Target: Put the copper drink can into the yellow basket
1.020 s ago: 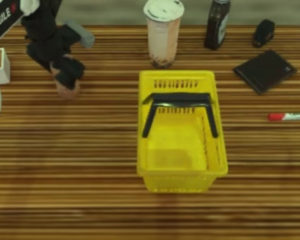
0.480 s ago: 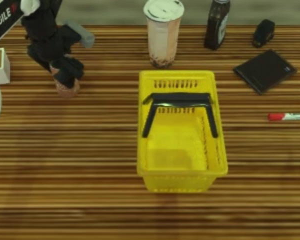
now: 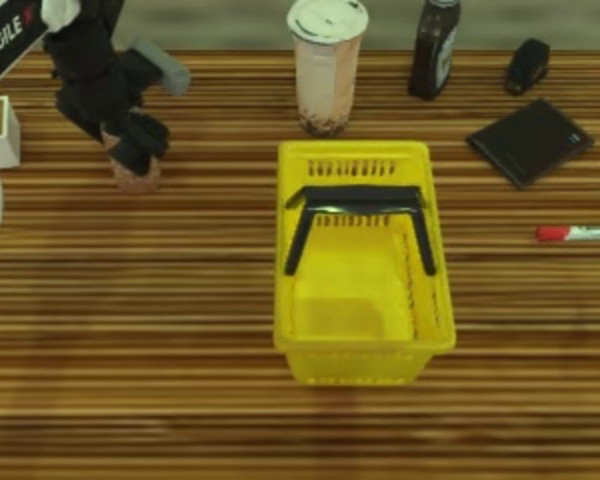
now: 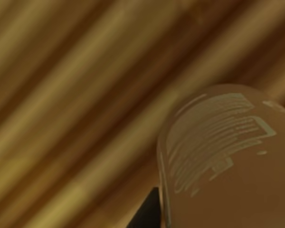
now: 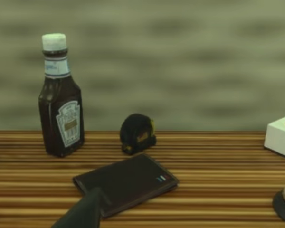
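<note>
One of my arms is busy and the other is out of the top view. My left gripper (image 3: 132, 150) is at the far left of the wooden table (image 3: 160, 330), low over the copper drink can (image 3: 135, 176). From above, my black fingers cover the top of the can, so only its pinkish lower part peeks out under them. In my left wrist view the can (image 4: 223, 156) is very big and close, with pale lines on its side, and a bit of one dark finger (image 4: 147, 216) shows right beside it. My fingers look pressed onto the can, pinching it. I cannot tell if the can is touching the table or just off it.

The yellow basket (image 3: 435, 330) sits in the middle of the table, well apart from the can, to the can's right. Its black handles (image 3: 358, 200) are folded across its open top.

Behind the basket stands a tall pinkish cup (image 3: 326, 70) with a white lid. To the right of that is a dark brown bottle (image 3: 435, 48), then a small black tape measure (image 3: 527, 65), a black wallet (image 3: 530, 140) and a red marker (image 3: 578, 233). A white box (image 3: 0, 130) sits at the left edge.

My right wrist view looks at the bottle (image 5: 61, 114), the tape measure (image 5: 138, 133) and the wallet (image 5: 126, 183). I cannot tell how my right hand is set.
</note>
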### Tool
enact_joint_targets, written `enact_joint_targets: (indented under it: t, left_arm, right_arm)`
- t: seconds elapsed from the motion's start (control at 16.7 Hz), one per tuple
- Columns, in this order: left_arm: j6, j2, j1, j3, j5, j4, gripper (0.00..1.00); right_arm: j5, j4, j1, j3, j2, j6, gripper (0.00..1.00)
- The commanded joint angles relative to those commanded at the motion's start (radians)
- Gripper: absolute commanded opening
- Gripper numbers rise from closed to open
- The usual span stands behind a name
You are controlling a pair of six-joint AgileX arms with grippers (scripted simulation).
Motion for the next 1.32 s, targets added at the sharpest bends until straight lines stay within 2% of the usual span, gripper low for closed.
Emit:
enact_joint_targets:
  t: [0.18,0.42,0.6,1.08,1.32]
  left_arm:
    - [-0.027,-0.025,-0.013,-0.049,0.064,0.094,0.0]
    - [-0.11,-0.088,-0.037,-0.184,0.229,0.367,0.0]
    - [-0.198,-0.151,-0.058,-0.323,0.394,0.657,0.0]
    - [-0.459,-0.358,-0.123,-0.754,0.883,1.498,0.0]
    - [-0.563,-0.451,-0.15,-0.933,1.079,1.808,0.0]
  right_arm:
    - [0.0,0.0,0.0,0.0,0.0,0.0,1.0]
    - [0.0,0.0,0.0,0.0,0.0,0.0,1.0]
    - [0.0,0.0,0.0,0.0,0.0,0.0,1.0]
    - [0.0,0.0,0.0,0.0,0.0,0.0,1.0]
    - [0.0,0.0,0.0,0.0,0.0,0.0,1.0]
